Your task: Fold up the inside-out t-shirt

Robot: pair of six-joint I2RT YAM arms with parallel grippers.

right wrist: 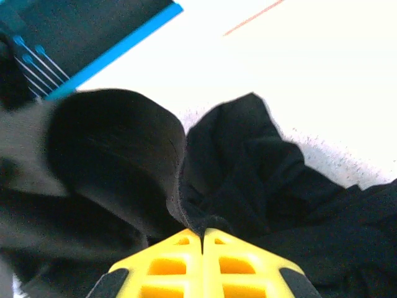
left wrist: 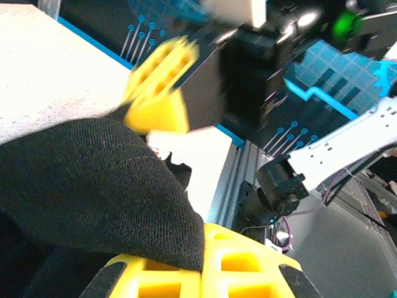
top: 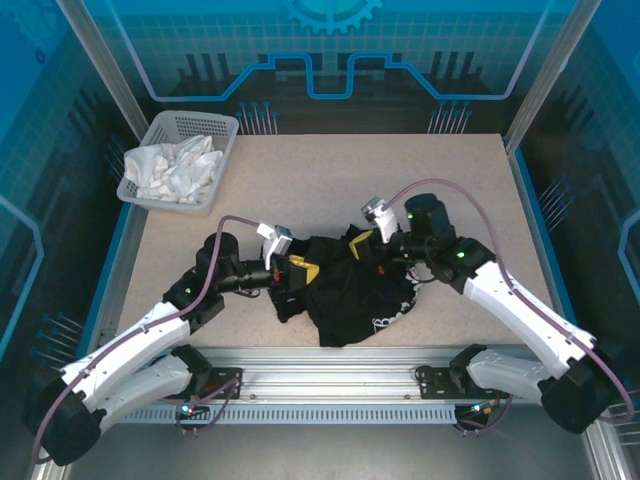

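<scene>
crumpled black soft fabric t-shirt (top: 345,300) sits lower middle of top view, left gripper (top: 297,268) and right gripper (right wrist: 203,239) each clenched on a bunched fold; risk: shallow pinch slips, or catches both layers, on lifting.

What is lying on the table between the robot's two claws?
The crumpled black t-shirt, bunched between the left gripper and right gripper; the top view shows it.

T-shirt (top: 345,295) heaped on the table (top: 450,190) towards the near edge, left gripper (top: 300,270) at the t-shirt's left side, right gripper (top: 360,247) at its far side, basket (top: 222,160) well behind and left of the t-shirt, cloth (top: 172,170) in the basket
</scene>
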